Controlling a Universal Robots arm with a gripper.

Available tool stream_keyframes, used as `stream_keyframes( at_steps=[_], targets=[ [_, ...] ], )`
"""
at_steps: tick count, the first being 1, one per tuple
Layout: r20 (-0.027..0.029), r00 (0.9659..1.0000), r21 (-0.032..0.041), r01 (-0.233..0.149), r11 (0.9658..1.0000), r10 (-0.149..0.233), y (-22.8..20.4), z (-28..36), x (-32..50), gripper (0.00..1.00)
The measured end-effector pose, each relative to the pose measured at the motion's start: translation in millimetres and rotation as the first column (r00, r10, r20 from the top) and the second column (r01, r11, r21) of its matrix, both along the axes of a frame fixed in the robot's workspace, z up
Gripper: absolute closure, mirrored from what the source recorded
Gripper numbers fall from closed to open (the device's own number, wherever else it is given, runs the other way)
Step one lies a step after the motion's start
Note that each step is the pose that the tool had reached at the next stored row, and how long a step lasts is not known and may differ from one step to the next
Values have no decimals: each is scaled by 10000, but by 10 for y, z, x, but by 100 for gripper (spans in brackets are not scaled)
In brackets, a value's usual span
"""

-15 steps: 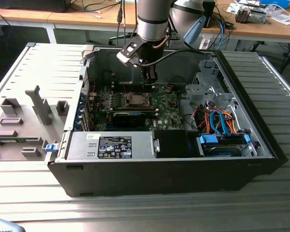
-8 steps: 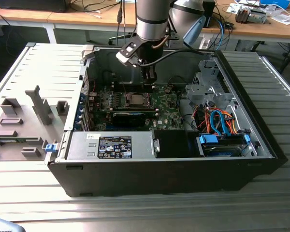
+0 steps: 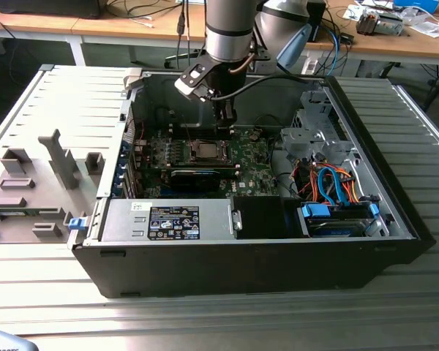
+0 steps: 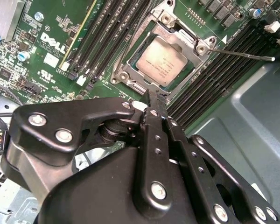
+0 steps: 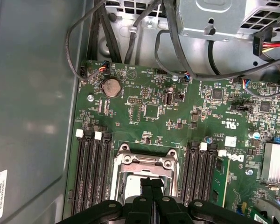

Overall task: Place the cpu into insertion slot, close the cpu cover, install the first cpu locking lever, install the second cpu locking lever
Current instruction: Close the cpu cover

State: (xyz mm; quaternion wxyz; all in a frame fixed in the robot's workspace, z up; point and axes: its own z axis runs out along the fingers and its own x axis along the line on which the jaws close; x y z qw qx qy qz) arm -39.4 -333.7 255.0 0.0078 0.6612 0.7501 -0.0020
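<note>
The small flat square cpu with a silvery-grey metal top [image 4: 164, 61] sits in its socket on the green motherboard [image 5: 144, 93], with the steel cover frame [image 4: 176, 33] over its edges; it is probably light, stiff and fragile underneath, best held by 2 opposite edges; the black gripper [image 4: 155, 95] hovers just beside the socket, fingers together on nothing; the open computer case [image 3: 241, 270] on the slatted grey desk [image 3: 205, 322] leaves cramped room.

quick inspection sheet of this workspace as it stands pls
surface: grey slatted table with an open computer case lying on it
job's things: cpu seated in its slot, metal cover down around it; one thin lever sticks out sideways, apparently unlatched
clutter: grey panel with fixtures at the exterior view's left
grippers: gripper shut, empty, tips at the socket's edge
cables: orange and blue cables inside the case; black cables beside the board
surroundings: wooden desks behind
</note>
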Motion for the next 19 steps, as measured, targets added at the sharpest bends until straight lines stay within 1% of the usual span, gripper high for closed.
stream_keyframes(
  at_steps=[8, 11, 13, 16, 17, 18, 19],
  targets=[
    [2, 10000, 0, -1, 10000, 1, 0, -1, -34, 89],
    [-1, 10000, -1, -1, 10000, 1, 0, -6, -63, 89],
    [0, 10000, 1, -1, 10000, 1, 0, -35, -91, 89],
    [-3, 10000, 0, -2, 10000, 2, 0, -61, -102, 89],
    [-30, 10000, -1, -3, 10000, 3, 0, -72, -102, 89],
    [-137, 9999, -3, -2, 10000, 2, 0, -82, -103, 89],
    [-325, 9995, -30, -2, 10000, 1, 0, -91, -102, 89]
  ],
)
